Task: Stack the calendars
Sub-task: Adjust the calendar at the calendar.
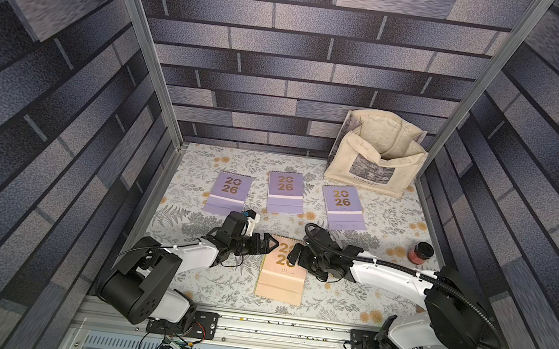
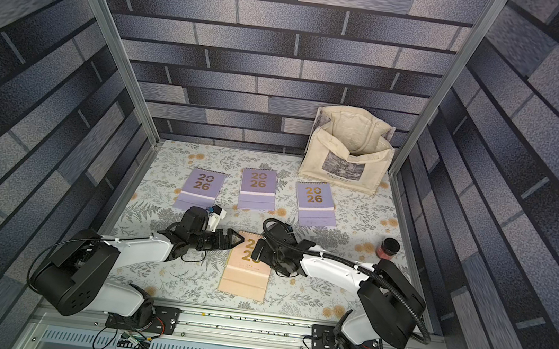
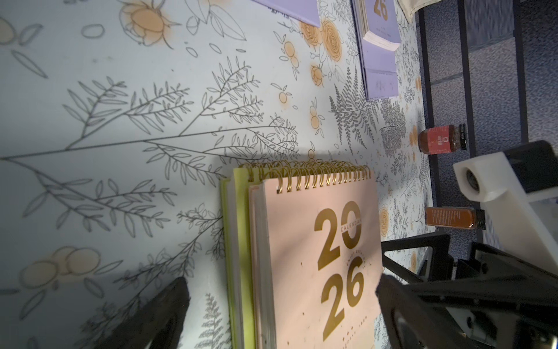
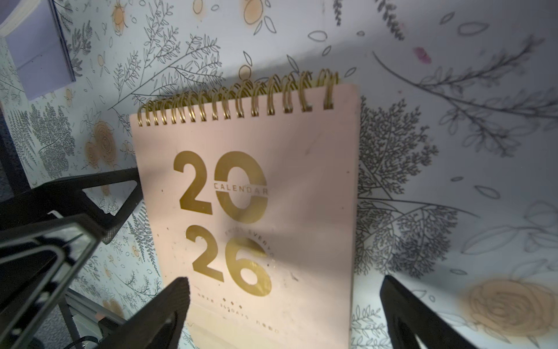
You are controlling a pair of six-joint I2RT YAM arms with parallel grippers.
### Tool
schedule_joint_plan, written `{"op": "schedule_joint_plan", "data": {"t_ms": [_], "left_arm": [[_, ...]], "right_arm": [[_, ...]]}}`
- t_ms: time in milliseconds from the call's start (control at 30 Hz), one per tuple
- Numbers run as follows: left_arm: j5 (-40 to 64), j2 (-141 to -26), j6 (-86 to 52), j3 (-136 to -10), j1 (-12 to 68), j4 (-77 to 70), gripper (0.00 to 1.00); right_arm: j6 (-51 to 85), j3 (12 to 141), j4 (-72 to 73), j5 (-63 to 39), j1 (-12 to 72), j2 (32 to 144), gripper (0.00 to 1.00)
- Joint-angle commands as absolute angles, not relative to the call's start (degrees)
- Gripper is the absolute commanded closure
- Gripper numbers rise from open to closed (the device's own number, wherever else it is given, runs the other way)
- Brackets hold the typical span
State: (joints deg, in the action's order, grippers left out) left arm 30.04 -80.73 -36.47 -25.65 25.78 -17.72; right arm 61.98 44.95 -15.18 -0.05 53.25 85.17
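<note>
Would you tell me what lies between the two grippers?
The upper part of the peach calendar lies between the left gripper and the right gripper, both open. It shows in both top views and both wrist views.

Walls: printed panels [image 1: 285, 56] of grey-blue staggered brick on three sides.
Frame: bare aluminium posts [image 1: 150, 58] at the back corners, aluminium rail [image 1: 288, 330] along the front edge.
Surface: tabletop [image 1: 338, 300] under a pale floral sheet with grey ferns and orange blossoms.
Light: soft, seemingly from overhead; faint shadows.
</note>
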Motion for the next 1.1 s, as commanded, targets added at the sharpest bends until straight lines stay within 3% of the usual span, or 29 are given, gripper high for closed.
{"op": "schedule_joint_plan", "data": {"t_ms": [0, 1067], "left_arm": [[31.25, -80.77, -37.18, -25.75, 25.58, -18.46, 0.0], [31.18, -80.16, -37.27, -25.4, 25.5, -19.07, 0.0]], "right_arm": [[61.36, 46.41, -16.44, -0.22, 53.96, 86.62, 0.0], [61.5, 50.27, -16.87, -0.6, 54.99, 90.28, 0.0]]}}
